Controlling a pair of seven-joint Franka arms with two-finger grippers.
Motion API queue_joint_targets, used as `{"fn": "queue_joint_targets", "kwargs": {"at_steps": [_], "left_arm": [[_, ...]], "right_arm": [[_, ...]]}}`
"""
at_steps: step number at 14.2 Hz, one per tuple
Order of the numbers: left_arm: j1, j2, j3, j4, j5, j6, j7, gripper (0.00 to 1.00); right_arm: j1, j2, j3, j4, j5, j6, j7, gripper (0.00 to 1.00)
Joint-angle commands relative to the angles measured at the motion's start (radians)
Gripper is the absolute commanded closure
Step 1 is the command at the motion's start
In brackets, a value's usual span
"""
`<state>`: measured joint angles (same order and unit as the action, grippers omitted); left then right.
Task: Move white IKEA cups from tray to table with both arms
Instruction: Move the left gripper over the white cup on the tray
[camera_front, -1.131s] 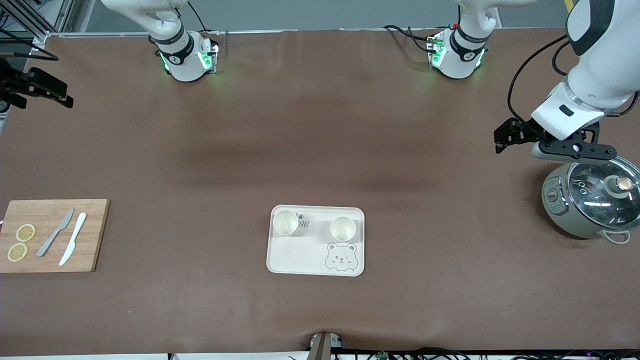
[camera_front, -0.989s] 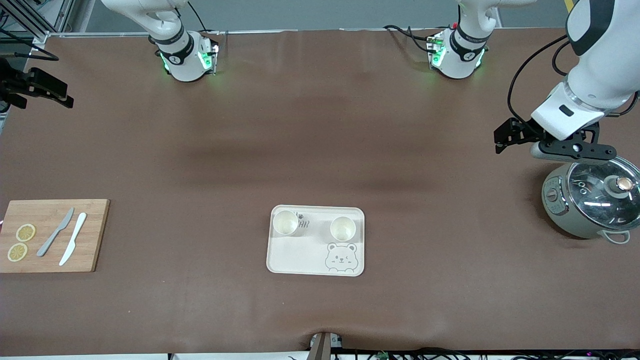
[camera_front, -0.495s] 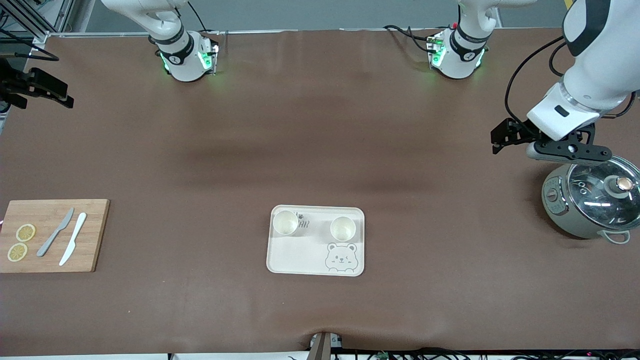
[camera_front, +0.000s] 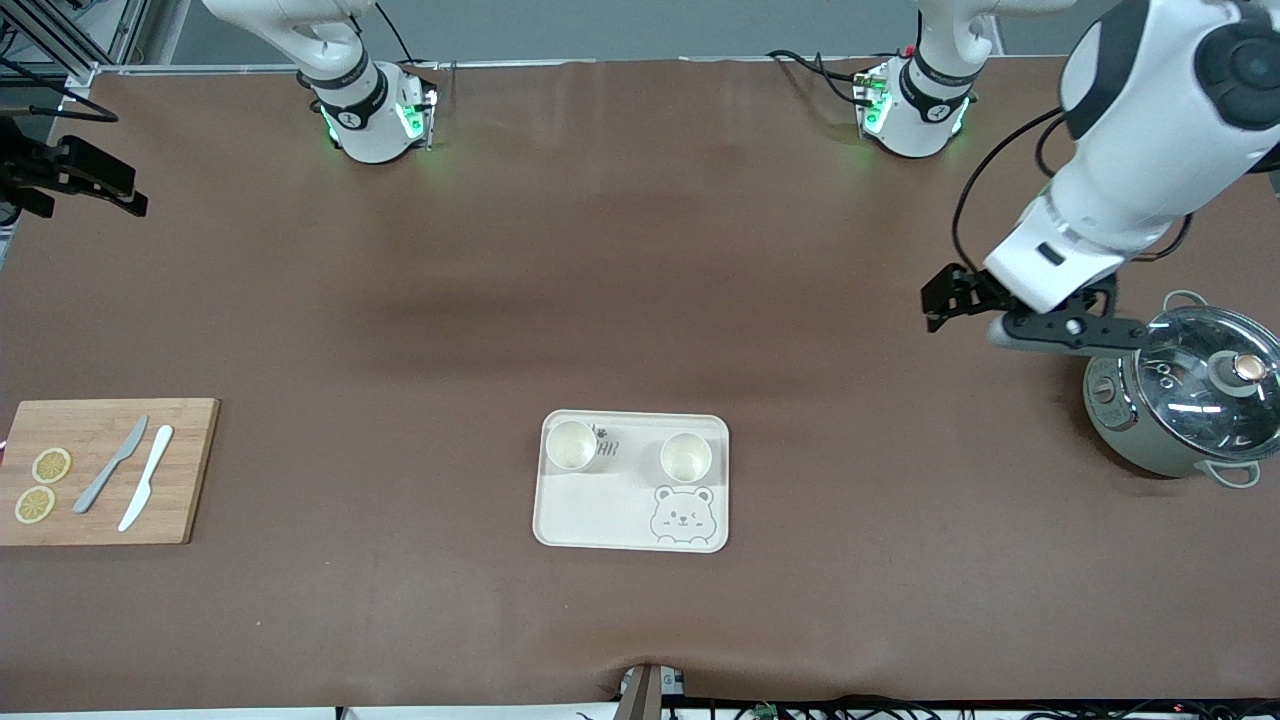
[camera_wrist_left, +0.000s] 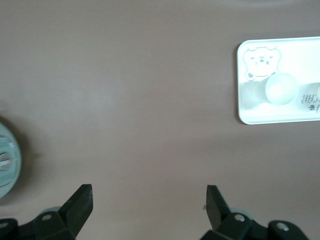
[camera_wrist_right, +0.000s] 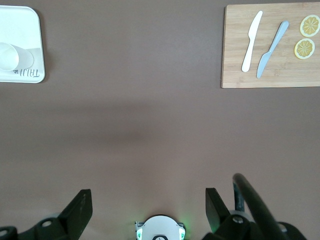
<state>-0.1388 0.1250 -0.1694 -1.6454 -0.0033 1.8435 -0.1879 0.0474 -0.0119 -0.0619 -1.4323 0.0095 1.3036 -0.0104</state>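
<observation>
On the bear tray (camera_front: 600, 520), both cups (camera_front: 572, 444) hug one edge.

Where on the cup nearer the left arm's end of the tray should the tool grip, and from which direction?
Grip the cup across its rim and upper wall, coming straight down from above: it stands upright and open-mouthed on the tray, apart from the other cup, and tapers downward.

Robotics lab bench: two arm bases (camera_front: 375, 115) bolted to a brown-covered table (camera_front: 640, 250), cabling (camera_front: 820, 70) at its edge, staged kitchen props like the pot (camera_front: 1180, 405).
</observation>
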Motion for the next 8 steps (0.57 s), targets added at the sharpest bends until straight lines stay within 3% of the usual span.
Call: {"fn": "queue_joint_targets", "kwargs": {"at_steps": [1, 8], "left_arm": [[-0.050, 0.140, -0.004, 0.139, 0.017, -0.013, -0.036, 0.00], [-0.160, 0.349, 0.011, 0.308, 0.034, -0.023, -0.087, 0.00]], "right_arm": [[-0.006, -0.005, 0.001, 0.000, 0.012, 0.000, 0.015, 0.00], [-0.001, 0.004, 0.002, 0.004, 0.010, 0.000, 0.018, 0.00]]}}
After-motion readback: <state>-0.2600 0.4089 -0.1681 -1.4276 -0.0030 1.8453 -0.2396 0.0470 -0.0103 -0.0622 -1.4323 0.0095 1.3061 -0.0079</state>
